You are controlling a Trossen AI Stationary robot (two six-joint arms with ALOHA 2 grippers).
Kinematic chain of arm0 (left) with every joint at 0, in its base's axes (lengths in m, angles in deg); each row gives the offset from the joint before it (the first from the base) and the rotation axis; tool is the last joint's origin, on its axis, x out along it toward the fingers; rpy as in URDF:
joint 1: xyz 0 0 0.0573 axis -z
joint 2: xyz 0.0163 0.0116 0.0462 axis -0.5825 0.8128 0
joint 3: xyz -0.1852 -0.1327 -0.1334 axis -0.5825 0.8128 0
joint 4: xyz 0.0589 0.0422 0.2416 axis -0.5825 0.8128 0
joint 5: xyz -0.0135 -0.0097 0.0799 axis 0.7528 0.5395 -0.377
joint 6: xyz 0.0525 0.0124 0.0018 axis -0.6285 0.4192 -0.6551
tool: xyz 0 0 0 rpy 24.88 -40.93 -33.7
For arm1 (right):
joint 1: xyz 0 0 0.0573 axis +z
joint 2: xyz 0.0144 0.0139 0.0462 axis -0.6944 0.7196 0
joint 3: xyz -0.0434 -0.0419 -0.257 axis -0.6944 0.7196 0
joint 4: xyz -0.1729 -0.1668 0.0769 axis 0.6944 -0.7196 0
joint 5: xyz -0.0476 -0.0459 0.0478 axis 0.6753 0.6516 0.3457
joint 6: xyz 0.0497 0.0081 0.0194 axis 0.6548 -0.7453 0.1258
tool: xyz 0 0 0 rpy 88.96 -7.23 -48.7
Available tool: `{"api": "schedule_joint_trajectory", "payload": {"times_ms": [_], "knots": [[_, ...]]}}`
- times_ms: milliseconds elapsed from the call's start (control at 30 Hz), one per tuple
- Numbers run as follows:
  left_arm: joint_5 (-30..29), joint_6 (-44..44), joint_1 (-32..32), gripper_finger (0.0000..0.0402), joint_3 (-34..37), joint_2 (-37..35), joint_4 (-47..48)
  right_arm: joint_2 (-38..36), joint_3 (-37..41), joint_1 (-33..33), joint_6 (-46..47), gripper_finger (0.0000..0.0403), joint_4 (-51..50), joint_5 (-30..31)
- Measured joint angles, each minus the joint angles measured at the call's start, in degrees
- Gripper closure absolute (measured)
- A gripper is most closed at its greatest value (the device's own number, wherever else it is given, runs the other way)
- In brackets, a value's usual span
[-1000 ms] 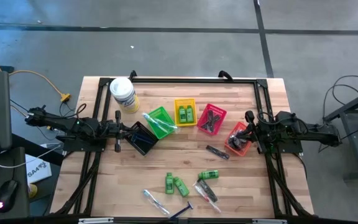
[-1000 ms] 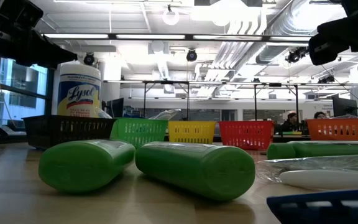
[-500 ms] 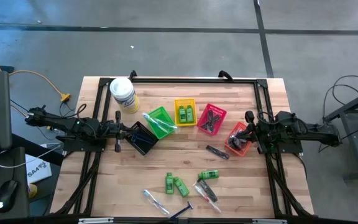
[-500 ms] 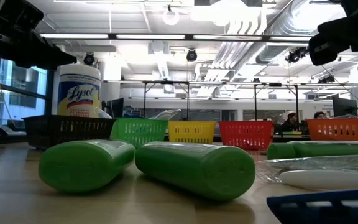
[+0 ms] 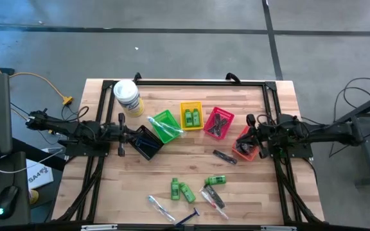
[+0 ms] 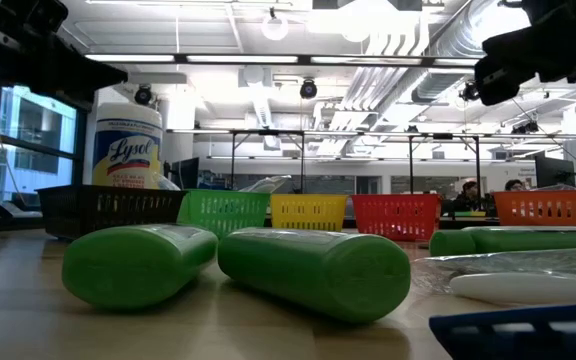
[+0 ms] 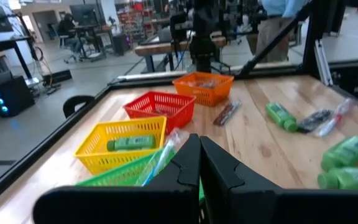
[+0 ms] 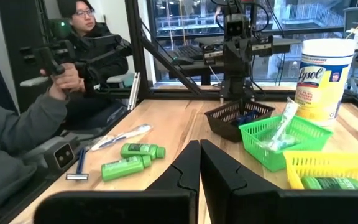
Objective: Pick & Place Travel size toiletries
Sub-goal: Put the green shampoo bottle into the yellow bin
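Loose toiletries lie on the wooden table near its front edge: green mini bottles (image 5: pixel 175 188) (image 5: pixel 215 181), a clear tube (image 5: pixel 159 206), a blue-handled razor (image 5: pixel 188 217) and a dark comb (image 5: pixel 225 156). Each lies flat on its side. My left gripper (image 5: pixel 135 133) (image 7: pixel 199 158) hangs shut above the black basket (image 5: pixel 148 142), pointing level toward the table's right. My right gripper (image 5: pixel 246 131) (image 8: pixel 199 163) hangs shut over the orange basket (image 5: pixel 245 146), pointing level toward the left. Neither holds anything.
A row of baskets crosses the table's middle: green (image 5: pixel 164 125), yellow (image 5: pixel 192 115) with green bottles inside, and red (image 5: pixel 218 122) with dark items. A white wipes tub (image 5: pixel 126 96) stands at the far left. A person (image 8: pixel 23 124) sits beside the table's near edge.
My right gripper has moved a little toward the table's left, out over the orange basket, staying level and shut. The toiletries and baskets have not moved.
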Motion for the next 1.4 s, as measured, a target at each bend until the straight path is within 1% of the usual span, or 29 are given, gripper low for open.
{"api": "schedule_joint_trajectory", "payload": {"times_ms": [133,233,300,633,833,900,1000,1100,1133,1267,1333,1400], "knots": [[0.1,-0.91,0.02,0.0402,0.05,-0.01,-1.87,3.89,0.0,0.0,1.84,0.0399,5.41,0.07],[0.12,-2.88,0.02,0.0402,2.62,0.62,-6.75,6.12,0.0,0.0,2.65,0.0399,9.03,0.02],[0.12,-3.72,0.02,0.0402,4.14,0.97,-7.68,7.18,0.0,0.0,2.65,0.0399,10.55,0.03],[0.83,-1.28,0.0,0.0402,5.49,1.92,-11.69,11.97,0.0,0.57,1.56,0.0399,13.68,1.86],[2.29,-3.04,0.0,0.0402,5.53,4.81,-13.93,13.3,0.0,3.14,0.42,0.0399,17.09,2.02],[2.27,-4.1,0.0,0.0402,5.53,5.53,-15.01,13.46,-0.14,3.93,0.17,0.0399,17.33,3.26],[2.24,-4.54,0.0,0.0402,5.55,6.34,-16.26,14.44,-2.19,5.43,-0.02,0.0399,15.65,4.88],[2.22,-4.58,0.0,0.0402,5.57,6.91,-17.37,17.7,-6.83,8.0,-0.43,0.0399,11.53,6.99],[2.2,-4.61,0.0,0.0402,5.57,7.04,-17.44,19.31,-8.85,9.18,-0.27,0.0399,9.76,8.84],[2.18,-5.86,0.0,0.0402,5.6,7.08,-17.93,26.89,-17.95,13.26,0.49,0.0399,-0.59,21.57],[2.15,-5.81,0.0,0.0402,5.62,7.08,-18.23,30.93,-22.64,14.56,1.57,0.0399,-5.9,24.32],[2.15,-5.73,0.0,0.0402,5.62,7.08,-18.26,35.0,-27.05,15.69,2.82,0.0399,-10.95,25.15]]}}
